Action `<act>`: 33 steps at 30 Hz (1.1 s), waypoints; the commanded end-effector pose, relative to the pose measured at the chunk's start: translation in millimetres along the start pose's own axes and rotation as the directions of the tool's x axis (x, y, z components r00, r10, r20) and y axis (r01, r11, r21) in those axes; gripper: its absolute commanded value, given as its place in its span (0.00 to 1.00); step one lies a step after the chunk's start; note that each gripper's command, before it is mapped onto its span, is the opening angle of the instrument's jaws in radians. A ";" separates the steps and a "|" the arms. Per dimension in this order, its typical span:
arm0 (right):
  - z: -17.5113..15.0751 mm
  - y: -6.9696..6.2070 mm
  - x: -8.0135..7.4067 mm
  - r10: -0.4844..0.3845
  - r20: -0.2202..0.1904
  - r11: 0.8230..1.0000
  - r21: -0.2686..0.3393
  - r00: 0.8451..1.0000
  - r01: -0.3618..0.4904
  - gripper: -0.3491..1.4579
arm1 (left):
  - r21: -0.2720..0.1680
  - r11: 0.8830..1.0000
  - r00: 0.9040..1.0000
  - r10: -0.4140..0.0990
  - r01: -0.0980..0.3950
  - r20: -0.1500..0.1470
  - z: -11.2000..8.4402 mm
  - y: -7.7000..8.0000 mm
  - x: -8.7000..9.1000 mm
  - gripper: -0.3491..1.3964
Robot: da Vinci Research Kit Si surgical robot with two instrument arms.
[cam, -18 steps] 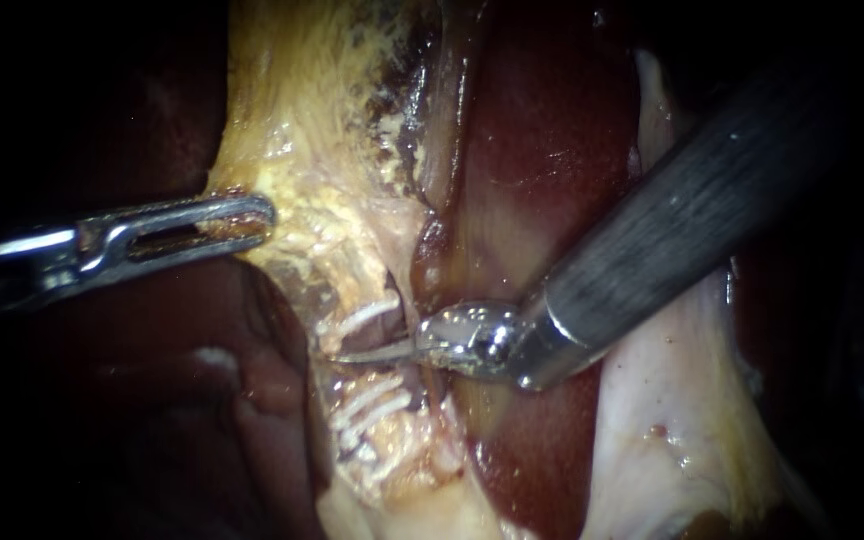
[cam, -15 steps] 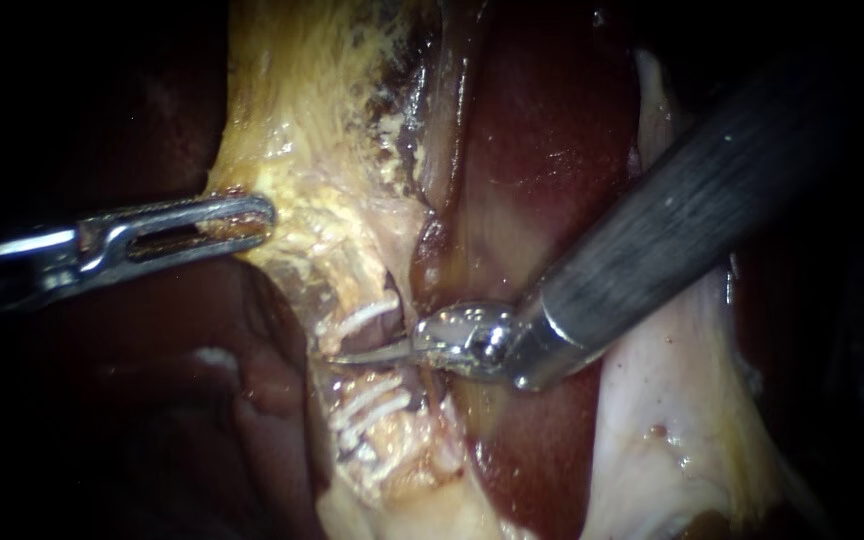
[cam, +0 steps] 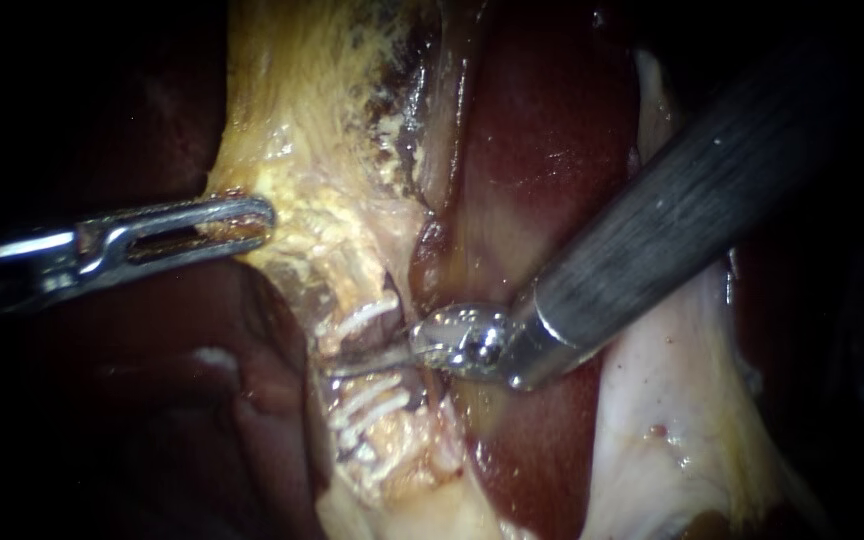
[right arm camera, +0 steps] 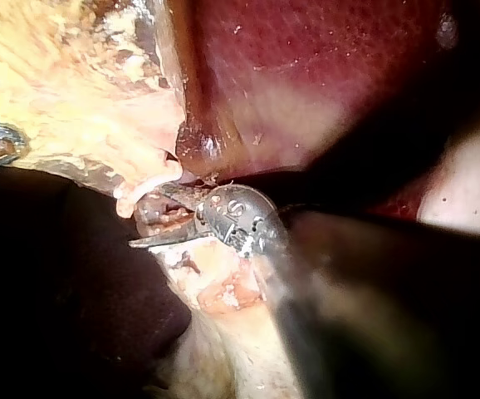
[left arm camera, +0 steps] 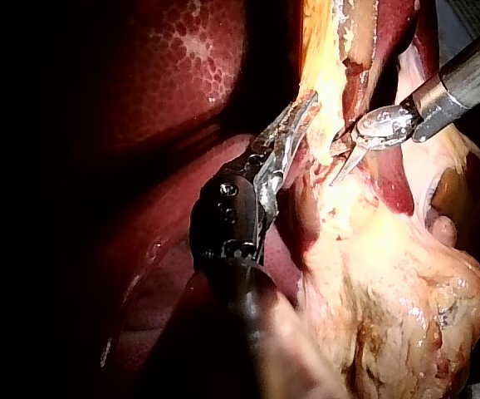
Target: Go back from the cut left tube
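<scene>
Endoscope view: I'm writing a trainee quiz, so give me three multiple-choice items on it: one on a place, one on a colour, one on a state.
1. Where are the right tool's jaws?
A: between the upper and lower clips
B: beyond every clip
C: gripping a clip

2. What colour are the clips?
A: blue
B: white
C: black

3. How do the left tool's jaws stand?
A: open, holding nothing
B: shut on a clip
C: shut on yellow tissue

Key:
1 A, the jaws point into the gap between the clips.
2 B, they show white against the tissue.
3 C, both jaws clamp the tissue's edge.
</scene>
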 end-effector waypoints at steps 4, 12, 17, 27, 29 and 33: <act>-0.3 -0.5 0.0 -0.008 0.000 1.000 0.002 1.000 0.008 0.75 | 0.001 1.000 1.000 0.001 -0.001 0.000 0.0 0.1 0.0 0.00; -2.2 -2.6 -0.5 -0.125 0.004 0.992 0.016 0.992 0.125 0.85 | 0.003 1.000 1.000 0.003 -0.003 -0.001 0.2 0.6 0.1 0.00; -5.2 -4.0 -1.1 -0.293 0.000 0.956 -0.016 0.956 0.293 0.95 | 0.003 1.000 1.000 0.004 -0.004 0.000 0.4 1.1 0.2 0.00; -14.6 -4.8 1.8 -0.486 0.021 0.864 -0.139 0.874 0.484 0.98 | 0.004 1.000 1.000 0.005 -0.005 0.000 0.7 1.5 0.2 0.00; -16.1 -4.8 2.5 -0.505 0.030 0.849 -0.161 0.863 0.503 0.98 | 0.004 1.000 1.000 0.005 -0.005 0.000 0.9 1.7 0.2 0.00; -18.9 -5.0 3.6 -0.525 0.051 0.828 -0.202 0.849 0.524 0.98 | 0.003 1.000 1.000 0.006 -0.006 0.001 1.6 2.2 0.1 0.00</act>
